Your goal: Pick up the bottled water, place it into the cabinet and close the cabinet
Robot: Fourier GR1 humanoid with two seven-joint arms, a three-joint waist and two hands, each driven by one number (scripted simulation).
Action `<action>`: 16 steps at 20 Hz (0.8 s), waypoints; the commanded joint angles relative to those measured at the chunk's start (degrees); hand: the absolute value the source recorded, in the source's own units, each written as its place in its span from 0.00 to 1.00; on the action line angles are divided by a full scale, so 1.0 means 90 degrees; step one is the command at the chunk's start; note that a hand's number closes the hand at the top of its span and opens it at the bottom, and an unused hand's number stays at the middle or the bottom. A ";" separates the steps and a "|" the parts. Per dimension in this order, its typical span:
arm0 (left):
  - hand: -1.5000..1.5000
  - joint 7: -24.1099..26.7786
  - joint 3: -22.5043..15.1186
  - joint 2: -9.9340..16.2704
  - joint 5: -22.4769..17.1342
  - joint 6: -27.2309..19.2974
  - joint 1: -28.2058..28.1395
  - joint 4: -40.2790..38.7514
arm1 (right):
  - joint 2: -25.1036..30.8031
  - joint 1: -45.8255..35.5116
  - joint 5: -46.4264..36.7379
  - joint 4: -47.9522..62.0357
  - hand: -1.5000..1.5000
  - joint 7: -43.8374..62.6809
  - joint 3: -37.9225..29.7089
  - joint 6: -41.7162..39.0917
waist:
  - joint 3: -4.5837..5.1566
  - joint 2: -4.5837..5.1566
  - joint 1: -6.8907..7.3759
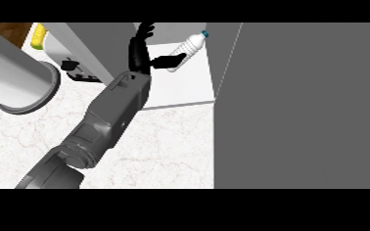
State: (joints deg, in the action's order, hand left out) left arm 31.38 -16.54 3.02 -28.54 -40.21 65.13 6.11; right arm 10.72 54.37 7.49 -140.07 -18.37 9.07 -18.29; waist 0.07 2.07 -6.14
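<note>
Clear ribbed bottled water [186,52] by open black left hand [142,54], on white cabinet [180,85] shelf

left hand [145,54] is open beside bottled water [186,50]

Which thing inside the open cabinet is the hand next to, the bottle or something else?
The bottled water, white with a blue cap, lying on the cabinet's white shelf. The left hand is open by its lower end; nothing there is held.
</note>
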 commanded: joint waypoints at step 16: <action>0.00 0.0999 0.0566 -0.0323 -0.0408 0.1649 0.0387 0.0690 | -0.0079 0.0228 0.0453 -0.0412 0.00 0.0320 0.0162 -0.0163 | 0.0000 -0.0121 0.0259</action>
State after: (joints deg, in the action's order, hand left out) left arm 38.62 -11.86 1.77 -31.49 -27.37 68.41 10.28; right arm 10.61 55.46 8.75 -139.67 -18.61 9.30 -20.53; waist 0.10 1.43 -4.54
